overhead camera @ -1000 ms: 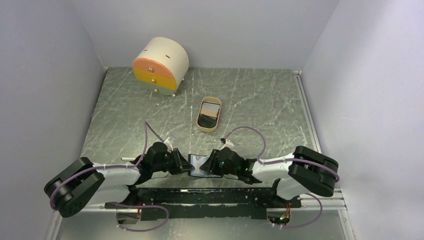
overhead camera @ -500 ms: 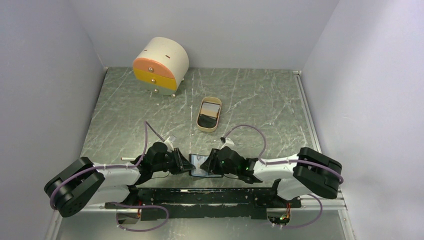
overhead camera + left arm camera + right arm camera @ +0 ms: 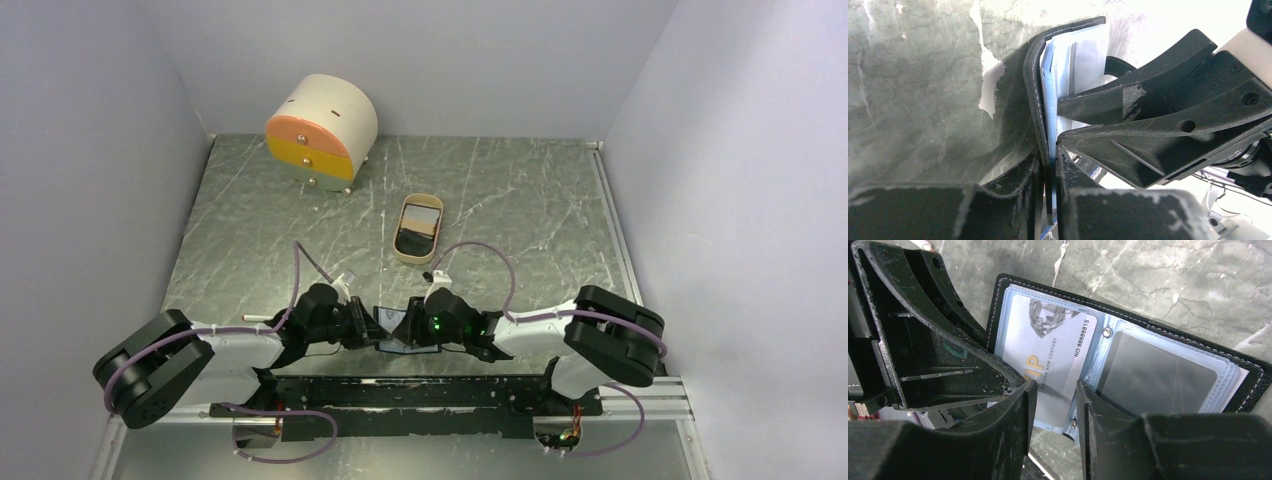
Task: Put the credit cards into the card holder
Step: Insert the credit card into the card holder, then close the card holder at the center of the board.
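- The left gripper [image 3: 1049, 187] has its 2 fingers pressed together on the near edge of the small black folding card holder with pale blue clear sleeves [image 3: 1158, 370], pinching the stitched black cover. The fingertips themselves show below the middle of the left wrist view.
- The card holder sits at the near middle of the grey marbled table [image 3: 520, 210], between the 2 arms, and lies open. From above most of it is covered by the 2 wrists.
- The right gripper [image 3: 1053, 420] has its 2 fingers a little apart, tips at the sleeve pages. Nothing is clearly clamped between them.
- 1 white printed card [image 3: 1048, 350] lies in the left sleeve, and its lower corner shows in the gap between the right fingers. The left gripper's black body hides the card's left edge.
- The right sleeve shows 1 dark grey rectangle. Whether that is a card or bare backing cannot be told.
- 2 small metal studs sit at the fold between the 2 sleeves.
- Further out stands 1 tan oval tray [image 3: 413, 257], well apart from the card holder. Its contents are dark with a lighter patch, too small to make out.
- At the far left stands 1 cream half-round drawer box with 1 pink and 1 yellow drawer front [image 3: 320, 125].
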`<state>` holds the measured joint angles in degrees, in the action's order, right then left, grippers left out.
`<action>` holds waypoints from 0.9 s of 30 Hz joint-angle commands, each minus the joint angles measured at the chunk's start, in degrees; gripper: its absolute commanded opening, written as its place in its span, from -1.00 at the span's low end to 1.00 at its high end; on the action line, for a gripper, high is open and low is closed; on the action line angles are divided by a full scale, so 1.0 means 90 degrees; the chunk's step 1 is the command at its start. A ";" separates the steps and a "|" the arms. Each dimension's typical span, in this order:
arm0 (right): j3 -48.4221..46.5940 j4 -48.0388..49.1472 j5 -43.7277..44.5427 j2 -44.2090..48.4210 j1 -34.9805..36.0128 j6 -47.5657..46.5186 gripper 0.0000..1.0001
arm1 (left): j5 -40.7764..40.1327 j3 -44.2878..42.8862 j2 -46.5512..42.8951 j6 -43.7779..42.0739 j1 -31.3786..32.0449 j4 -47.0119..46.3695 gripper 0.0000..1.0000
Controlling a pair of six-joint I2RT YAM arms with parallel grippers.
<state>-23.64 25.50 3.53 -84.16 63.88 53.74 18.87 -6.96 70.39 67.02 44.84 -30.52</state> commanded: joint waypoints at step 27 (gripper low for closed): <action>-0.2428 -0.4975 0.1983 0.0593 0.0064 -0.1049 -0.06 | -0.1844 -0.1657 -0.1465 -0.0602 0.0096 0.5251 -0.68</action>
<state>-42.70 -15.51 17.82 -76.55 64.12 43.40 2.96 -21.26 55.31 62.78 45.43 15.94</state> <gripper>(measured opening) 0.488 0.158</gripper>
